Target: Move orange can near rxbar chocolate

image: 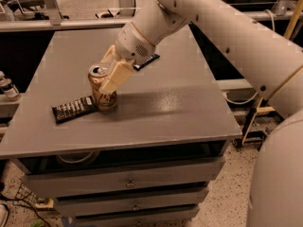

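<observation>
On the grey bench (170, 112), toward its front left as we see it, the orange can (98, 79) stands close to upright, with its base at the right end of the rxbar chocolate (73, 109). We cannot tell whether it touches the bar or sits just beside it. The gripper (112, 77) comes down from the pale arm (156, 18), and its jaws hold the can around the upper body, with 1 cream finger (116, 77) crossing the front wall.

We judge the can to be light and thin-walled. It is stiff enough along its height but will dent under a hard sideways squeeze. Its smooth, rounded skin could also slip or twist between flat pads. The best hold is across the full width at mid-body or a little above, with moderate pressure, and clear of the silver rim. The can is tall and narrow, so it will tip if released while leaning or with its base riding on the wrapper's edge. The bar is flat and soft and would slide if nudged. 1 dark wrapper (147, 60) lies farther back, partly hidden behind the arm.
</observation>
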`<state>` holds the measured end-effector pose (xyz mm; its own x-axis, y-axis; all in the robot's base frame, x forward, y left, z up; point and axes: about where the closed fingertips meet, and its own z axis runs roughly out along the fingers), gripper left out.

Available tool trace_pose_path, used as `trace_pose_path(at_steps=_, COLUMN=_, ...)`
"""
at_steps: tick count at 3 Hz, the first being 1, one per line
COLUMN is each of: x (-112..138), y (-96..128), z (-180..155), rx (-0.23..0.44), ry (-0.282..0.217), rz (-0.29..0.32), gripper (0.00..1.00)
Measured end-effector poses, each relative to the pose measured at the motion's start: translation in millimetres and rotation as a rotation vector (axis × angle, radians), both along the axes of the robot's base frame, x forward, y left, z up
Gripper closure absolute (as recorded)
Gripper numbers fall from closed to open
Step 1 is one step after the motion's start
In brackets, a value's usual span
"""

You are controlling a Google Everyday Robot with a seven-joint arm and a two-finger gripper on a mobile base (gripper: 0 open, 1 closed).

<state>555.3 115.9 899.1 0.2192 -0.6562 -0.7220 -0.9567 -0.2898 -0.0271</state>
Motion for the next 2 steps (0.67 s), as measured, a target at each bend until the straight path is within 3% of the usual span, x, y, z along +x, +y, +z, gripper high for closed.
trace_pose_path(at_steps=2, x=-0.8, y=6.3, z=-13.4, rx=-0.006, ry=0.044, rz=0.023, gripper=0.97)
